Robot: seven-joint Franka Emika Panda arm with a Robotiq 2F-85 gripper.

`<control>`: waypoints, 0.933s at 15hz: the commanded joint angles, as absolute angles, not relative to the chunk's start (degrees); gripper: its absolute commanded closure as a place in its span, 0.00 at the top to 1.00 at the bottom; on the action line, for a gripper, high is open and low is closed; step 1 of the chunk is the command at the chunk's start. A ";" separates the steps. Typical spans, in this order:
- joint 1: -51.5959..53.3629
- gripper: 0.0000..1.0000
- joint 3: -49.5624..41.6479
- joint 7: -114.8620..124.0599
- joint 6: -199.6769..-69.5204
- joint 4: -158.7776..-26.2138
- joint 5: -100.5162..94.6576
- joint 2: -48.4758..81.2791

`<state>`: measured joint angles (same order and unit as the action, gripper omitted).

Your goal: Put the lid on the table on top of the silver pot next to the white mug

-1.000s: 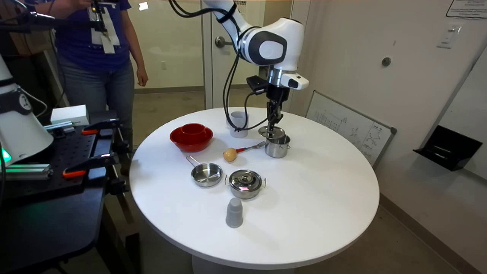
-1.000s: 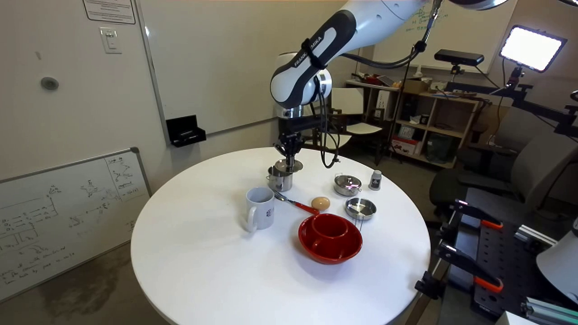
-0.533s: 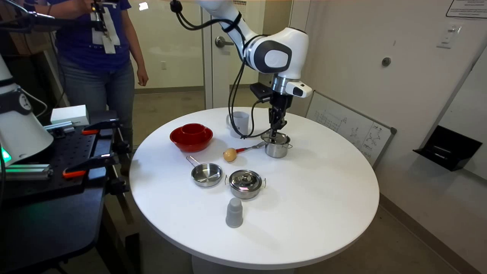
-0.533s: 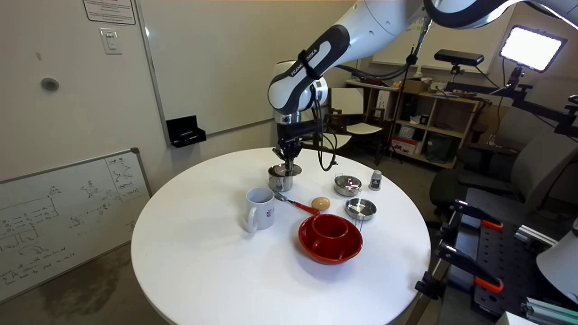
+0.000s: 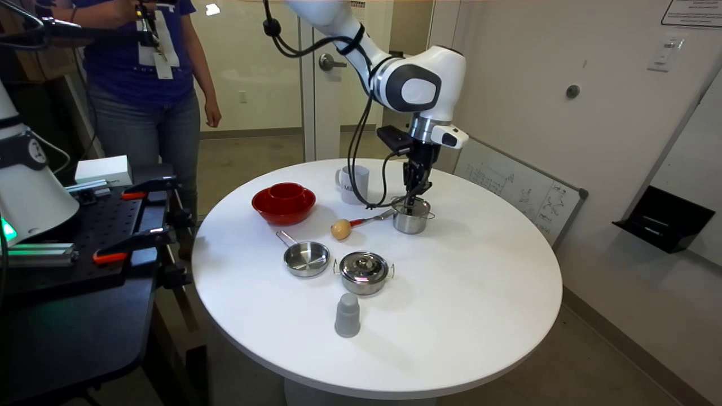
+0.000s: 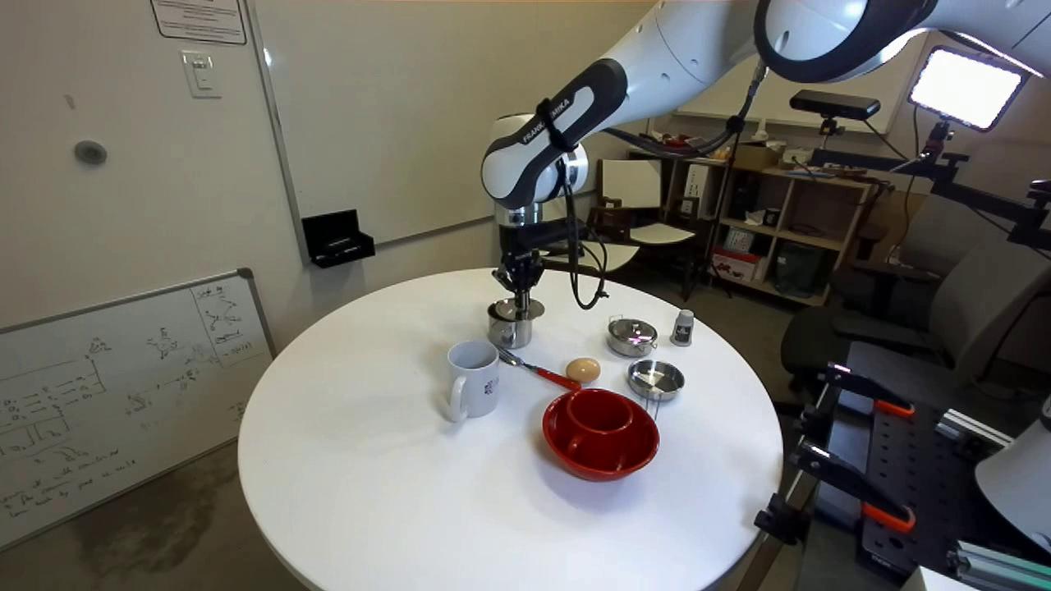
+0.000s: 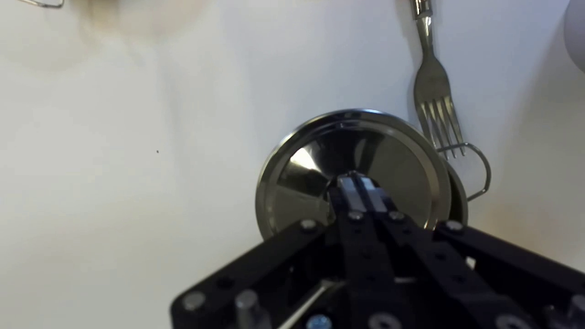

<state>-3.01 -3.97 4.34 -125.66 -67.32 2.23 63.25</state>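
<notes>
The hand was clenched on the middle of the lid, holding it over the silver pot. In the wrist view the lid was off centre, a crescent of the pot showing past its edge at three o'clock; whether the two touched I could not tell. A red-handled fork lay at one o'clock from the lid there, tines just beside the pot. In an exterior view the white mug stood upright on the bench, near the pot, at its seven o'clock, and a red bowl holding a red cup lay at four o'clock from the mug. In an exterior view a lidded pot stood at seven o'clock from the silver pot.
</notes>
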 commanded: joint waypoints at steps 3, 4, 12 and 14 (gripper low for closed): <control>-3.91 0.00 -3.08 2.87 -121.15 -59.23 1.78 67.54; -3.91 0.00 -3.06 2.76 -120.75 -58.45 1.76 67.97; -4.13 0.04 -2.46 1.32 -117.52 -52.71 1.92 71.24; -4.12 0.29 -2.36 1.16 -116.61 -51.72 1.92 71.76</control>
<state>-3.35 -3.44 2.26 -119.49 -56.45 2.23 69.06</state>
